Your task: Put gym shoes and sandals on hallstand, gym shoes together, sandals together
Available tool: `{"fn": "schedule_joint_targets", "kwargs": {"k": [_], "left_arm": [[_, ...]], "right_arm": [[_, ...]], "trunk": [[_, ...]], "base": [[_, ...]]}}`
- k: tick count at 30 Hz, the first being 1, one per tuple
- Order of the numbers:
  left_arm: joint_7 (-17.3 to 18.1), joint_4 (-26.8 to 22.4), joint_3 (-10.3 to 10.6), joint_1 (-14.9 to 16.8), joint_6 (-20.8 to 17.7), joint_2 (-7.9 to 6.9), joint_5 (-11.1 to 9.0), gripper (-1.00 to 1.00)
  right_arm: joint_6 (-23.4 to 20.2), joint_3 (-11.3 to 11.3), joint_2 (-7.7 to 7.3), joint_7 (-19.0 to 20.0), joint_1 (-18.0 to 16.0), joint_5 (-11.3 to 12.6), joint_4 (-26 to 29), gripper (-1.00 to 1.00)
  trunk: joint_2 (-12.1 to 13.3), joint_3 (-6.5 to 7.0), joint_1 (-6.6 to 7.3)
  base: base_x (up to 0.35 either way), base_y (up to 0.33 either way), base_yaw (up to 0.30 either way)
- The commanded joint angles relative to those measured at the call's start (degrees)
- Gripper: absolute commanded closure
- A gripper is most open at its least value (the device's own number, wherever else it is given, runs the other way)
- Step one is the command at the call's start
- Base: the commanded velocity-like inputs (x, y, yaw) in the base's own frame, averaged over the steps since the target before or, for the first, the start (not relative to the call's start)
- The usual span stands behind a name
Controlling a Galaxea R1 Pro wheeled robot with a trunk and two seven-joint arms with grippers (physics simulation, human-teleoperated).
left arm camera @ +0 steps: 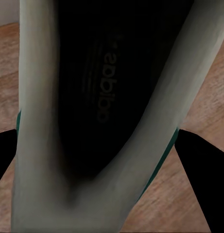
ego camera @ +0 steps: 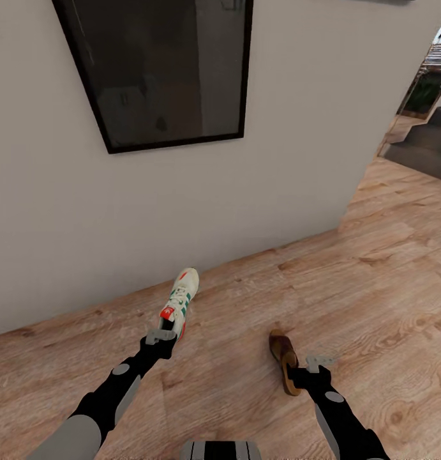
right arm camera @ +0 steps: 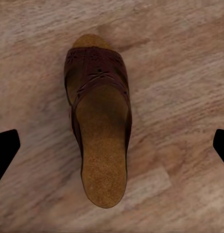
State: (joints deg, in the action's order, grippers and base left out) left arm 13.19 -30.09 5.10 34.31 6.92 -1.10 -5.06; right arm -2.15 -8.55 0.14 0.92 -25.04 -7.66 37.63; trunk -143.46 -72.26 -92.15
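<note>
On floor, sandal toe toward wall

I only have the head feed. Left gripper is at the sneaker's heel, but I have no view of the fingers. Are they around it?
Observer: On the left wrist view the gym shoe sits between both fingers, its dark insole facing the camera.
Operator: And the right side, am I lined up on the sandal?
Observer: On the right wrist view the sandal lies flat on the floor, centred between the fingertips, which stand wide apart and clear of it.
Operator: Which end of the sandal faces the gripper?
Observer: Its heel is nearer the wrist camera; the strap is at the far end.
</note>
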Motion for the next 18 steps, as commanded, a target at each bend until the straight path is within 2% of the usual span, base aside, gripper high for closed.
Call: {"fn": "schedule_joint_targets", "kwargs": {"k": [1,10,18], "left_arm": [[0.0,0.0,0.4,0.0,0.2,-0.05,-0.6,1.0],[0.0,0.0,0.3,0.0,0.2,-0.04,-0.6,1.0],[0.0,0.0,0.4,0.0,0.3,0.04,-0.6,1.0]], "right_arm": [[-0.2,-0.2,0.03,0.1,0.0,-0.6,0.1,-1.0],[-0.2,-0.4,-0.04,0.1,0.0,-0.6,0.1,-1.0],[-0.1,-0.4,-0.05,0.0,0.0,-0.6,0.0,-1.0]], "trunk": [[0.0,-0.36,-0.01],[-0.2,-3.16,-0.24],[-0.3,-5.61,-0.45]], "base": [[0.0,0.0,0.113],[0.0,0.0,0.08],[0.0,0.0,-0.067]]}}
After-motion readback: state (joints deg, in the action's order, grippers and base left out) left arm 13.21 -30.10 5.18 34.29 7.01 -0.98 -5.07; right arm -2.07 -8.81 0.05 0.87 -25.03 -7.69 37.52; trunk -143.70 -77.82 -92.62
